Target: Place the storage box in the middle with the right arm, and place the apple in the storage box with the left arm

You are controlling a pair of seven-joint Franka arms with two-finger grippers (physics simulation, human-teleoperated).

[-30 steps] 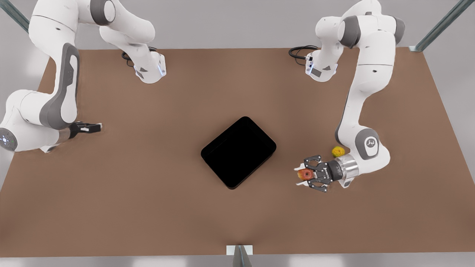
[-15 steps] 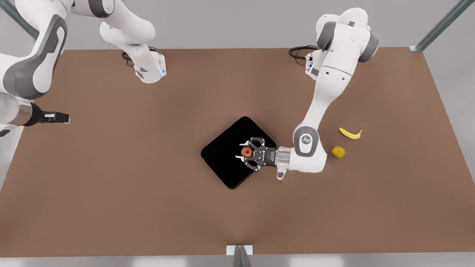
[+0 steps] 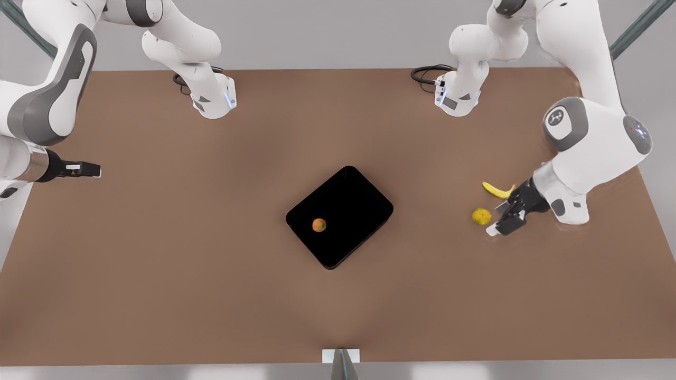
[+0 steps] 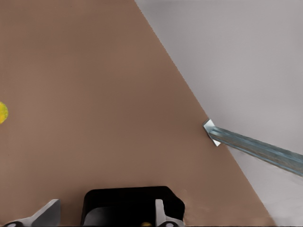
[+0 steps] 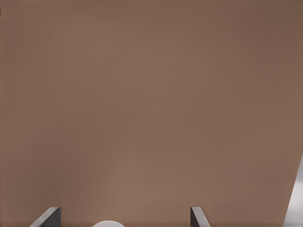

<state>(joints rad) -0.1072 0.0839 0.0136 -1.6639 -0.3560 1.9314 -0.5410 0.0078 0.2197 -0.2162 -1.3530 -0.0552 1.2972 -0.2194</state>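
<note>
The black storage box (image 3: pixel 348 208) lies turned at an angle in the middle of the brown table. Inside it, near its corner toward the front view's left, rests the small red-orange apple (image 3: pixel 318 225), with nothing touching it. My left gripper (image 3: pixel 501 224) hangs open and empty at the front view's right, just beside the yellow-green fruit. Its wrist view looks back past its spread fingers (image 4: pixel 48 213) at the storage box (image 4: pixel 128 203). My right gripper (image 3: pixel 87 170) waits open at the table's edge on the front view's left, over bare tabletop (image 5: pixel 151 113).
A yellow-green round fruit (image 3: pixel 481 216) and a banana (image 3: pixel 496 190) lie close to the left gripper. The two arm bases (image 3: pixel 211 100) (image 3: pixel 457 97) stand at the table's far edge. A metal frame post (image 4: pixel 255 146) rises off the table's corner.
The left gripper carried the apple over the storage box, let it go inside, and drew back to the front view's right. The right arm withdrew toward the left edge.
</note>
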